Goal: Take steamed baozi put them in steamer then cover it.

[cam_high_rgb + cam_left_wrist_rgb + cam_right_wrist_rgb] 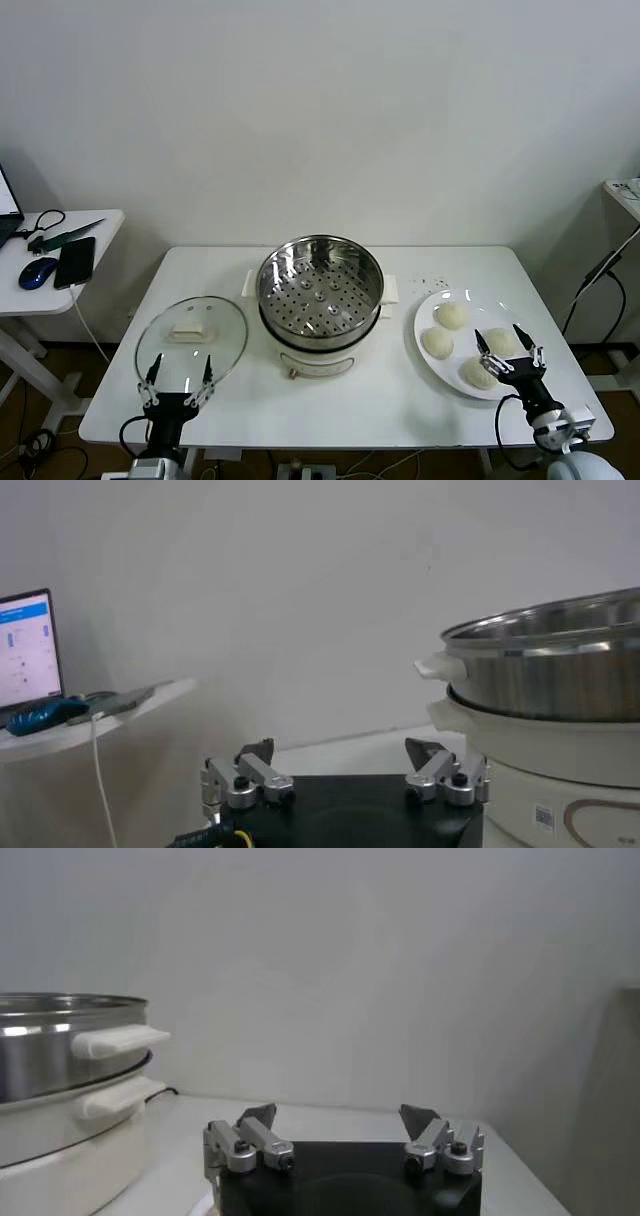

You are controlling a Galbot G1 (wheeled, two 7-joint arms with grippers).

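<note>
Nothing of the job is showing as done. The steamer [320, 290] is sitting in the middle of the desk [400, 400], its steel basket standing empty with the holed floor bare. All four buns [452, 316] are lying on the white plate [428, 318] to the right of the steamer, none of them moved. The glass lid [191, 338] is resting flat on the desk to the left of the steamer, well apart from the basket rim.

The right tool [508, 345] is hovering over the near part of the plate with its fingers spread wide, sitting above the two nearest buns and gripping nothing. Whether it is touching a bun is not clear from the head view, and the right wrist view shows only the spread fingertips [257, 1116] against the wall, with the steamer off to one side. The left tool [180, 378] is waiting at the near edge of the lid, also open and empty.

So everything is remaining: four buns to carry across into the basket, then the lid to lift and set over it. The right tool appears placed to start on a near bun.
</note>
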